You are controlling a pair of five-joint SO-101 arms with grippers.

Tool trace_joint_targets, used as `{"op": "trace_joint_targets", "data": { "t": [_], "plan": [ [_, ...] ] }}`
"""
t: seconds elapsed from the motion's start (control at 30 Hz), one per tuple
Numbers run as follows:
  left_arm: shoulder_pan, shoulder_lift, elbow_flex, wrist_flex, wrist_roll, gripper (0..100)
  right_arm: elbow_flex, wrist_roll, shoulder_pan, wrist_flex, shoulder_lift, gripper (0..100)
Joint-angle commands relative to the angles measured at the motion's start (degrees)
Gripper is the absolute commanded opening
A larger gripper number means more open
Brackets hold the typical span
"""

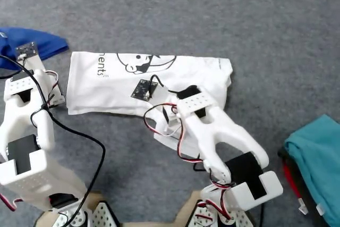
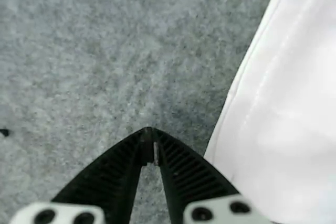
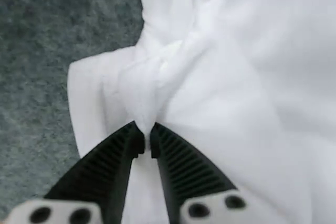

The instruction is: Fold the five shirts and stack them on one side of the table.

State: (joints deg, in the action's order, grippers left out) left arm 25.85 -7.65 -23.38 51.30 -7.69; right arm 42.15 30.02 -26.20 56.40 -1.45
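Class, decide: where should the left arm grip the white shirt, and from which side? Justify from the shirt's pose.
Probably best: grip the white shirt at its straight side edge, coming in from the bare table beside it, where the left gripper sits shut. That edge lies flat and free; the right gripper pinches a bunched fold.

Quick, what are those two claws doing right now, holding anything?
Left gripper: closed, holding nothing, beside the white shirt.
Right gripper: closed on a bunched fold of the white shirt.
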Motion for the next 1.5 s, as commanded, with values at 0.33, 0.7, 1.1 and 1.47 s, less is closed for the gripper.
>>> {"op": "trace_joint_targets", "data": {
  "t": [0.33,0.7,1.1,1.47],
  "plan": [
    [0.4,0.2,0.5,-0.7,0.1,2,-8.4,-0.2,-0.8,8.6,-5.7,0.5],
    [0.4,0.2,0.5,-0.7,0.1,2,-2.6,0.0,-1.8,13.0,-12.4,0.5],
    [0.3,0.2,0.5,-0.7,0.1,2,4.4,0.0,-6.9,10.3,-14.1,0.5],
    [0.4,0.5,0.5,-0.6,0.1,2,4.5,2.2,-0.7,9.1,-14.6,29.6]
  ]
}}
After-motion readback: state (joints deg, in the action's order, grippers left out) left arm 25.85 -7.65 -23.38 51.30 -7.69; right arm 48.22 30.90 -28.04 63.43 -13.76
